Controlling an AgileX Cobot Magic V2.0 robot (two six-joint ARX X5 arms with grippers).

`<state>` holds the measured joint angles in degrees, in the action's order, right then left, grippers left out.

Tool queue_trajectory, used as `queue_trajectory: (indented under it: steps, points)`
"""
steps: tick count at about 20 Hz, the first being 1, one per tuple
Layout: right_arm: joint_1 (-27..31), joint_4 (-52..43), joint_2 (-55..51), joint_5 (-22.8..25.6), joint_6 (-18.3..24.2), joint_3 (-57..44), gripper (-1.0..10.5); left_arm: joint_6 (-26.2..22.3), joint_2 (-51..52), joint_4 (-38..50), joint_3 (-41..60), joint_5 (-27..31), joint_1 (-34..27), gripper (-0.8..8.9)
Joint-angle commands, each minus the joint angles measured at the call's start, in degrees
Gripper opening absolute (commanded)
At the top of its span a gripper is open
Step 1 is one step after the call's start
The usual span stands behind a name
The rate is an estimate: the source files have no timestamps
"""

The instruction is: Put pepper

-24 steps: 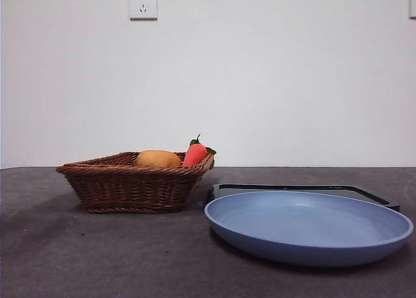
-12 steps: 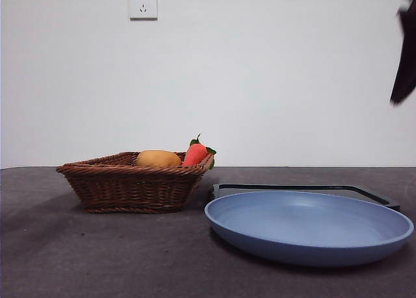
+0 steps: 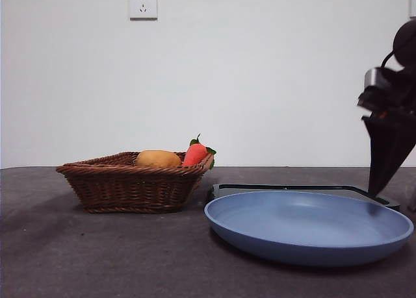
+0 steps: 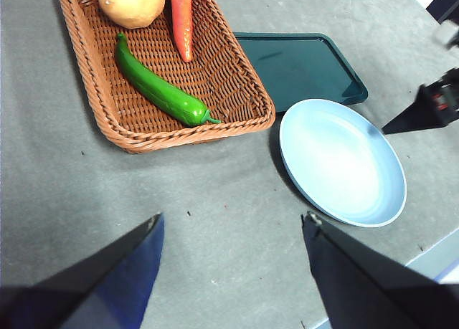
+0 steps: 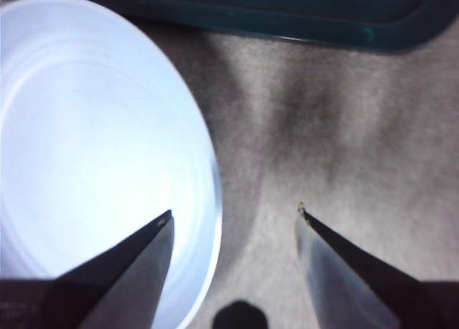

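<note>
Two arms share a grey counter (image 3: 97, 259), the widest thing in sight. On its left part stands a brown wicker basket (image 3: 133, 181), and to the right of it lies a round pale-blue plate (image 3: 309, 225), nearer the front camera. Just behind the plate, at its far edge, sits a flat dark-green tray (image 4: 301, 65).

From the right side of the front view the right gripper (image 3: 383, 181) reaches down, big and dark, its tip low over the right rim of the plate and the tray's corner. Its own camera shows its fingers (image 5: 154, 232) spread wide, one over the plate's edge and the other over bare counter. The left gripper (image 4: 233, 229) hangs high over the open counter on the near side of the basket, fingers wide apart as well, holding nothing.

Inside the basket lie three things: the pepper (image 4: 159, 91), long and glossy green, on the basket floor near one side wall; an orange carrot (image 4: 181, 17) beside it; and a tan potato (image 4: 132, 3) at the end.
</note>
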<state>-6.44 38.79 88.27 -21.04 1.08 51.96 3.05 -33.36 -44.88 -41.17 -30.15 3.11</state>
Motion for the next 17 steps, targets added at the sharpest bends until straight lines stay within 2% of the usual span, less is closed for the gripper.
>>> queue_trajectory:
  steps: [1, 4, 9, 13, 17]
  points:
    - [-1.42, -1.01, 2.95, -0.24, 1.42, 0.92, 2.7, 0.39, -0.09, 0.72, -0.9, 0.0, -0.11, 3.39]
    - [-3.06, -2.36, 4.98, -0.26, 1.38, 0.92, 2.1, 1.16, -0.09, 0.7, -0.9, -0.02, -0.11, 3.39]
    - [-3.76, -2.78, 5.62, -0.04, 1.07, 0.92, 0.2, 1.46, -0.09, 0.72, -0.9, -0.02, -0.09, 3.38]
    - [-3.76, -2.67, 5.14, -0.02, 0.28, 0.92, 0.1, 3.43, -1.9, 1.51, -1.03, 0.07, 0.0, 3.37]
    - [-3.61, -2.32, -1.4, 0.07, -0.09, 1.01, 0.1, 7.5, -7.98, 5.75, -3.63, 1.22, 2.56, 3.36]
